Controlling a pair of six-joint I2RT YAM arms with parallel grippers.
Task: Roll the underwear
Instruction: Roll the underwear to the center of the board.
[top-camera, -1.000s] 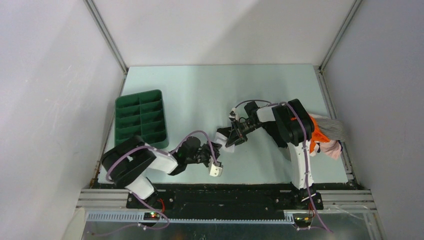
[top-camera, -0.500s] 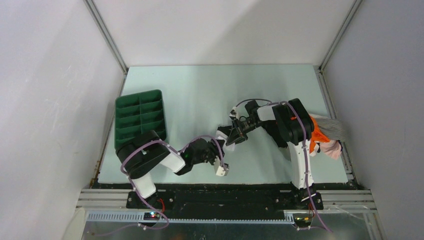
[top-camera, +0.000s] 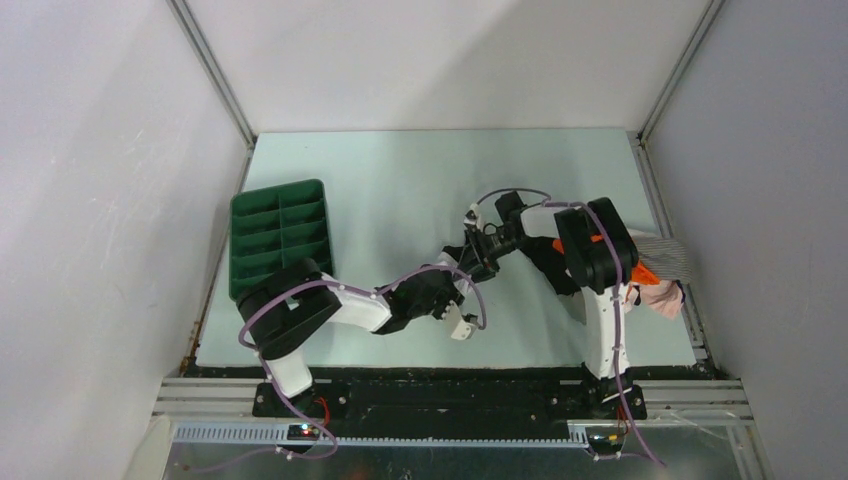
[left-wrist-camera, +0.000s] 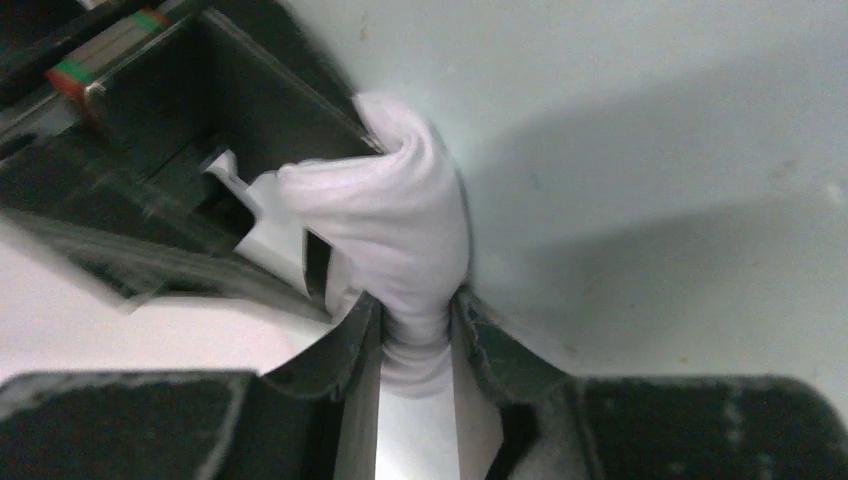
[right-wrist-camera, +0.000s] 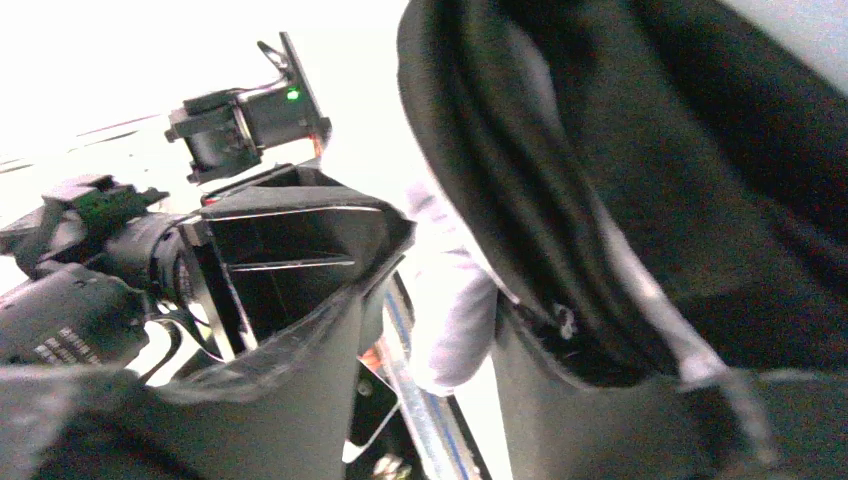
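Tray (top-camera: 280, 192) left of underwear (left-wrist-camera: 400, 230)

The left arm (top-camera: 350, 306) has moved slightly toward the table's far edge, carrying the left claw (left-wrist-camera: 415, 325) up to the white underwear (left-wrist-camera: 400, 230), where its fingers (left-wrist-camera: 345, 355) have drawn in and now pinch the cloth. The right claw (top-camera: 478, 252) has pulled back slightly, away from the table's near edge.

readable text: none | white print on black arm casing (right-wrist-camera: 62, 345), lower left, right wrist view: too blurred
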